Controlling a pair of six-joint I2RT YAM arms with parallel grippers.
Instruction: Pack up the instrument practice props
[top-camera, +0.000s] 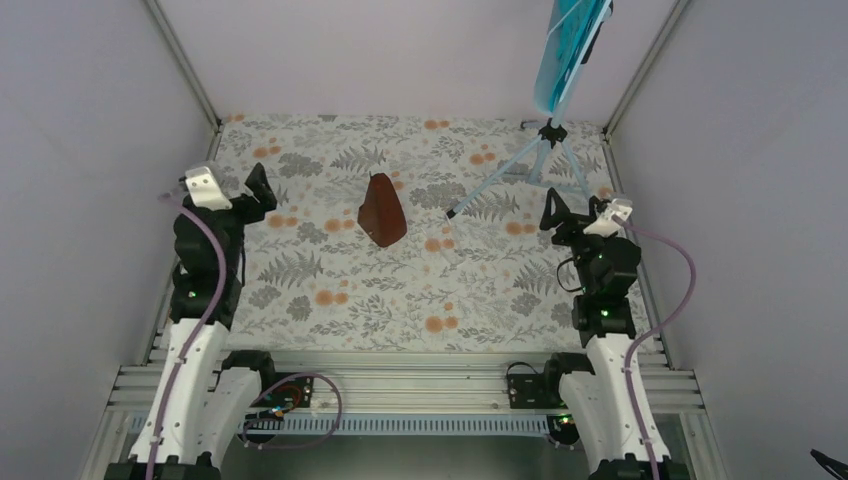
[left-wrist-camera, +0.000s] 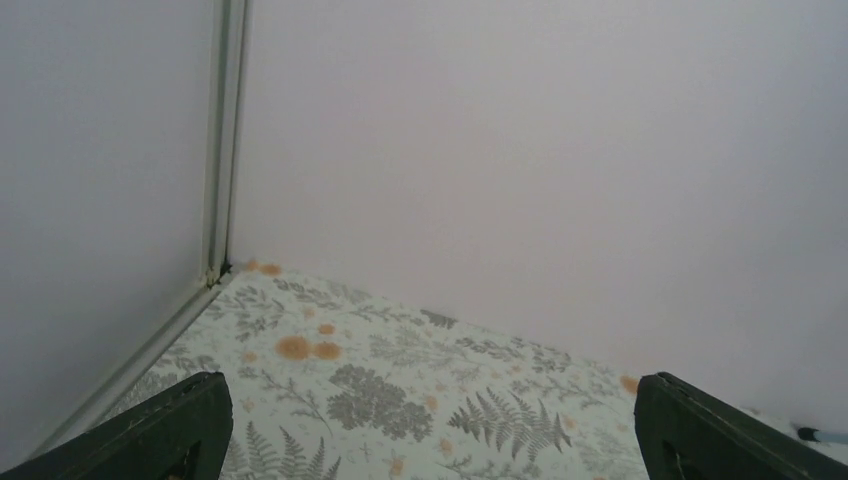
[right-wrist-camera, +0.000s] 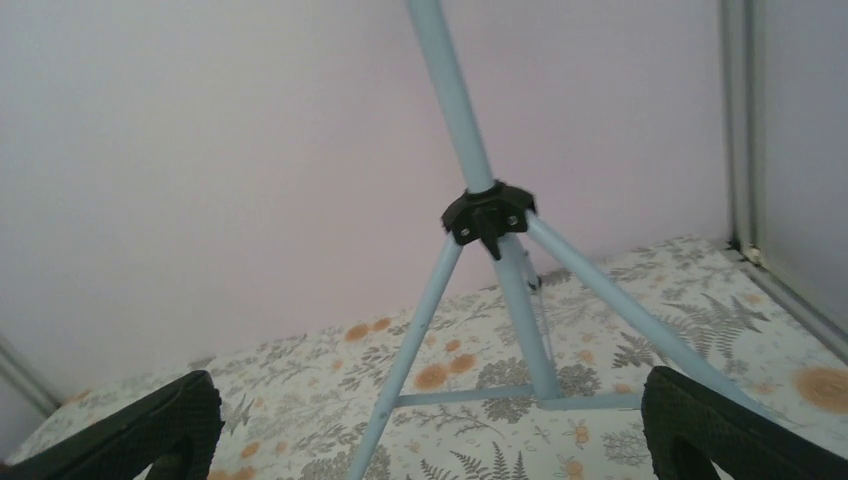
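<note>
The fern-patterned desk (top-camera: 330, 290) carried the pale blue music stand (top-camera: 545, 150) at its far right corner, upright on spread tripod legs, with the teal sheet of music (top-camera: 565, 45) resting on its tray high above. The reddish-brown metronome (top-camera: 383, 210) sat near the desk's middle, well apart from the stand and both arms. The left end effector (top-camera: 262, 192), near the left wall, and the right end effector (top-camera: 575, 215), just in front of the stand's legs, both gaped wide, gripping nothing.
</note>
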